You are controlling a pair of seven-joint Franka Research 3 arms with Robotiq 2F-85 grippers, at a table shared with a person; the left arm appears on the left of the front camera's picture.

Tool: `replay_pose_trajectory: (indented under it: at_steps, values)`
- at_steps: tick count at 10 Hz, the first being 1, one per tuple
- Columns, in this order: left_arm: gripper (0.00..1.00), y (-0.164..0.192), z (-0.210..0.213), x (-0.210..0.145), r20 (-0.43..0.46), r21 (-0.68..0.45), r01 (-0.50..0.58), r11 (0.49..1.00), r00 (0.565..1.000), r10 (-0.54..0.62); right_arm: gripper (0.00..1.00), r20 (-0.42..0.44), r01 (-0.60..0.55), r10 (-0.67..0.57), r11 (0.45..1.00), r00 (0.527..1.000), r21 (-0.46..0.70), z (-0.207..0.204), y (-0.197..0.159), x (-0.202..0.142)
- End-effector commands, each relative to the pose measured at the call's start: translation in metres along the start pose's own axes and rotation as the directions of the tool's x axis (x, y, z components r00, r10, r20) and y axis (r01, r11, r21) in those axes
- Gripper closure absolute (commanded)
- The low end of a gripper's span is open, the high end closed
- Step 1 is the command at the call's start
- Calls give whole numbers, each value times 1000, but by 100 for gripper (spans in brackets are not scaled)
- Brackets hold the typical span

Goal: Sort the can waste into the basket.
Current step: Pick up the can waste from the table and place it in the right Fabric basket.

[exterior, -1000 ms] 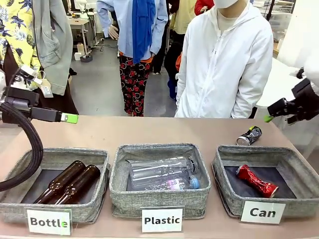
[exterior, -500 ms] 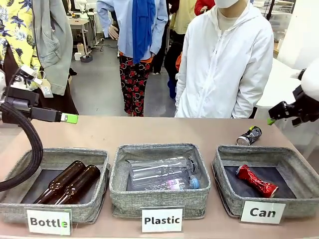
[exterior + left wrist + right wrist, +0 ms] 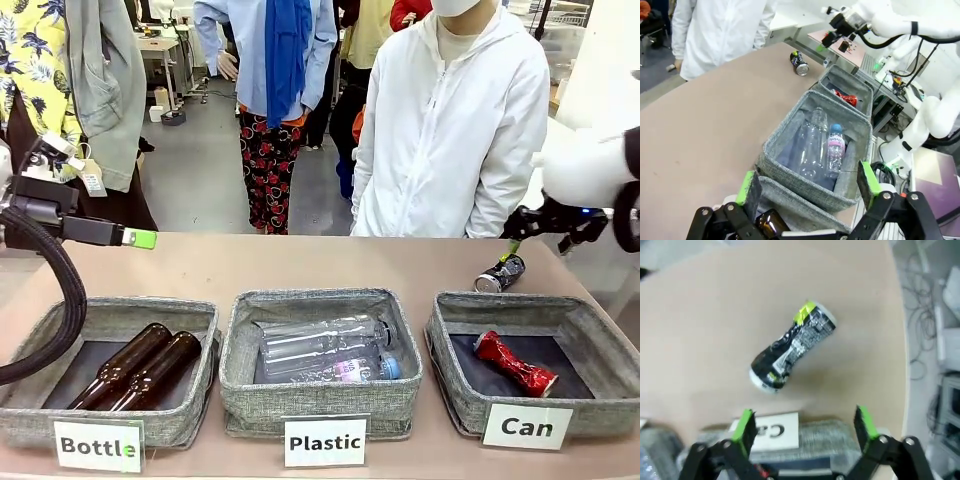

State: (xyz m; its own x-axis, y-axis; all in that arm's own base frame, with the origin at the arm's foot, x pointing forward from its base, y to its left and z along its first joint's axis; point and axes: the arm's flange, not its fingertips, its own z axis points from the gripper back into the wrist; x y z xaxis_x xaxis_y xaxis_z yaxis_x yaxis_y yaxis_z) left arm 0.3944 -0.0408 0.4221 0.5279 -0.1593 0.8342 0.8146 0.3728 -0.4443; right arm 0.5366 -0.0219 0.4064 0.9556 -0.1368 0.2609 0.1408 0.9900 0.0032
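A crushed black can (image 3: 499, 272) with green and white markings lies on its side on the table, just behind the grey basket (image 3: 447, 335) labelled "Can". A shiny red crushed can (image 3: 515, 363) rests on that basket's dark base. My right gripper (image 3: 515, 240) hovers a little above the black can, open. In the right wrist view the black can (image 3: 791, 347) lies ahead of the spread fingers, apart from them, with the basket's label (image 3: 772, 430) below. My left gripper (image 3: 140, 238) stands open over the table's left end, holding nothing.
The middle basket (image 3: 320, 400), labelled "Plastic", holds clear bottles. The left basket (image 3: 40, 425), labelled "Bottle", holds two brown glass bottles (image 3: 135, 368). A person in a white jacket (image 3: 450, 130) stands at the far edge. The table's right edge runs close to the black can.
My right arm has swung in from the picture's right edge toward the black can, and its gripper now hangs above it. The left arm and all cans are unmoved.
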Motion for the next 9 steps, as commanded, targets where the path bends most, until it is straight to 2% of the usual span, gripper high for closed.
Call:
replay_pose_trajectory:
  at_steps: [1,2,3,5,7,8,9]
  values:
    - [0,-1,4,0,-3,-10,7,1000,1000,-7,0,-84,114,-121,990,989,-88,-18,23,33]
    - [0,-1,4,0,-3,-10,7,1000,1000,-7,0,-119,176,-186,981,975,-83,-31,25,36]
    - [0,-1,4,0,-3,-10,7,1000,1000,-7,0,-122,288,-300,952,946,-103,-42,24,41]
    - [0,-1,4,0,-3,-10,7,1000,1000,-7,0,-136,479,-495,867,858,-133,-57,20,49]
    - [0,-1,4,0,-3,-10,7,1000,1000,-7,0,-42,669,-674,738,738,-95,-63,16,54]
    - [0,-1,4,0,-3,-10,7,1000,1000,-7,0,-60,701,-706,708,706,-79,-66,13,55]
    - [0,-1,4,0,-3,-10,7,1000,1000,-7,0,-85,706,-709,705,700,-64,-70,12,56]
